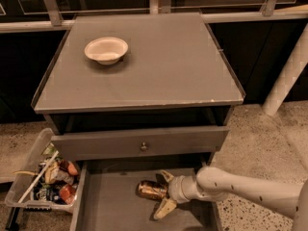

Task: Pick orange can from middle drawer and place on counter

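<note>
The orange can [150,190] lies on its side on the grey floor of the open middle drawer [113,206], under the shut drawer front. My gripper [162,195] reaches in from the right, open. Its two pale fingers stand on either side of the can's right end, one finger [167,176] behind it and the other [164,209] in front. The can rests on the drawer floor. The counter [159,61] is the flat grey top above.
A cream bowl [106,49] sits at the counter's back left. A clear bin [41,179] of snack wrappers stands on the floor left of the drawer. A white post [286,76] leans at the right. Speckled floor lies to the right.
</note>
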### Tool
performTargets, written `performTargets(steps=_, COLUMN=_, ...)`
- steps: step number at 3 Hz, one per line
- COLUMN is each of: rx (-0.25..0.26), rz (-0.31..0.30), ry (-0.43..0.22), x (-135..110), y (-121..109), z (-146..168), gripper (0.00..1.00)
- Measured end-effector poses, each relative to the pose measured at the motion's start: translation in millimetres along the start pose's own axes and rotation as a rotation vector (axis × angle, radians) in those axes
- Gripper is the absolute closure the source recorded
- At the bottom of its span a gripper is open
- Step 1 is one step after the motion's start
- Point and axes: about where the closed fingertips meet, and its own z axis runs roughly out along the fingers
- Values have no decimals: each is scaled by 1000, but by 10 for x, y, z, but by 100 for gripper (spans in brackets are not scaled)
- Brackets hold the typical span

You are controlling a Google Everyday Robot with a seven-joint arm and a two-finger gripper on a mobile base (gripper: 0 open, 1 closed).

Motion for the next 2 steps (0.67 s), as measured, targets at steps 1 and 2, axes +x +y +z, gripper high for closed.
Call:
performTargets(steps=1, rx=-1, rz=20, ry=2, x=18, y=26, z=189, gripper=18)
performTargets(steps=2, rx=-1, rz=21, ry=3, x=17, y=24, z=198, gripper=41)
